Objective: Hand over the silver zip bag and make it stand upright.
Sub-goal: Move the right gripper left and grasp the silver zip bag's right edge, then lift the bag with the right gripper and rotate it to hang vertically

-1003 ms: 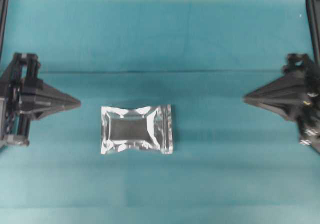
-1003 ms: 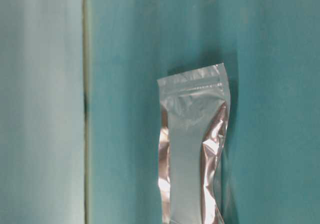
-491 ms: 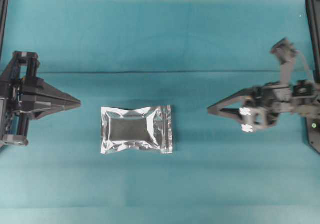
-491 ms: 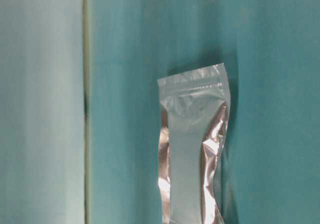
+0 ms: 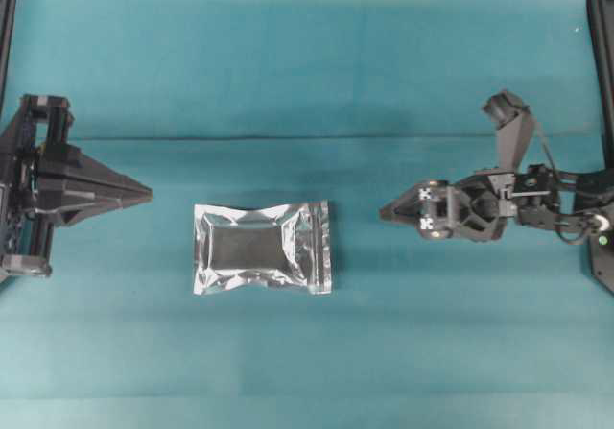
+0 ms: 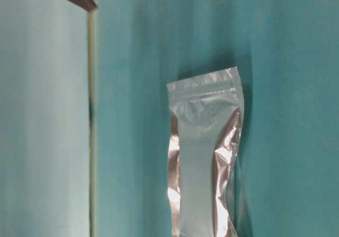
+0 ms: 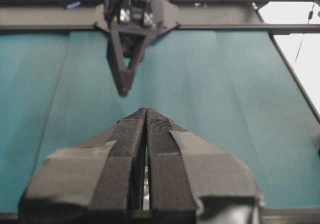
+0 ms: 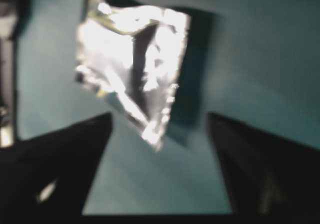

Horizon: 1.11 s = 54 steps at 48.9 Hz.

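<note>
A teal cloth [image 5: 307, 74] covers the whole table, a faint fold line crossing it from 9 to 3 o'clock in the overhead view. On it, just left of centre, the bag [image 5: 263, 248] lies flat, untouched, its dark grey panel facing up and its zip strip at the 3 o'clock end. The table-level view shows the same bag [image 6: 205, 152] running off the 6 o'clock edge, the zip end toward 12 o'clock, its sides crinkled and glinting.

At 3 o'clock in the overhead view, the right claw [image 5: 391, 211] points toward the bag from near its zip end, tips apart from the foil. Its wrist view, blurred, shows the two dark fingers [image 8: 65, 154] spread wide with the bag [image 8: 132, 68] ahead of the gap between them, toward 12 o'clock.

At 9 o'clock, the left claw [image 5: 146, 196] points toward the bag's other end, near but not touching. Its wrist view shows the padded fingers [image 7: 125, 154] pressed together with nothing between them, and the right arm [image 7: 127, 38] facing it at 12 o'clock.
</note>
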Tool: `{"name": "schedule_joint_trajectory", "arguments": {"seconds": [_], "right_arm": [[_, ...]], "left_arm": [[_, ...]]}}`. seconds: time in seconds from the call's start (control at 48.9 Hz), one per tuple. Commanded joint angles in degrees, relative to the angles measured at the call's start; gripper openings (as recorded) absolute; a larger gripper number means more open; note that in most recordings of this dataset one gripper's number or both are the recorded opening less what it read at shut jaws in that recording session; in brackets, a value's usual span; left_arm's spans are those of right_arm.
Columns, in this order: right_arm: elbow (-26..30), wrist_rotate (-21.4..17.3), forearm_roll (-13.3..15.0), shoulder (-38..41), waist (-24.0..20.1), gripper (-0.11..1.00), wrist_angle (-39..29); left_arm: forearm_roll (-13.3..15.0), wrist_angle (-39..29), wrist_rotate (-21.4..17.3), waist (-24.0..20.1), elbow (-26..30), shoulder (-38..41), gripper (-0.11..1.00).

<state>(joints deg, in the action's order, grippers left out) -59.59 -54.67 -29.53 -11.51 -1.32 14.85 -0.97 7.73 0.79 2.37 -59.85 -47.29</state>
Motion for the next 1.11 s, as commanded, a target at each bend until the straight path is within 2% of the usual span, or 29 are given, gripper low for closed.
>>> {"name": "schedule_joint_trajectory", "arguments": {"seconds": [0.0,0.123,0.368,0.573,0.737,1.085], "right_arm": [[2.02,-1.05,0.00,2.20,-0.18,0.93,-0.18],[4.13,-1.14,0.00,6.15,-0.44,0.90,0.62],[7.38,-2.37,0.09,13.97,-2.11,0.90,7.29],[8.26,-5.19,0.35,16.61,-2.99,0.90,8.26],[9.67,-5.45,0.35,18.72,-3.25,0.90,8.35],[16.35,-5.63,0.35,24.79,-3.34,0.90,8.53]], "left_arm": [[-0.18,-0.18,0.00,-0.18,1.49,0.00,-0.01],[-0.18,-0.53,0.00,-0.26,1.49,-0.09,-0.01],[-0.18,-0.88,0.00,-0.62,1.49,-0.18,-0.01],[-0.18,-1.23,0.00,-1.05,1.49,-0.26,-0.01],[-0.18,-1.23,0.00,-1.32,1.41,-0.35,-0.01],[-0.18,-1.67,-0.09,-1.58,1.32,-0.35,-0.01]]}}
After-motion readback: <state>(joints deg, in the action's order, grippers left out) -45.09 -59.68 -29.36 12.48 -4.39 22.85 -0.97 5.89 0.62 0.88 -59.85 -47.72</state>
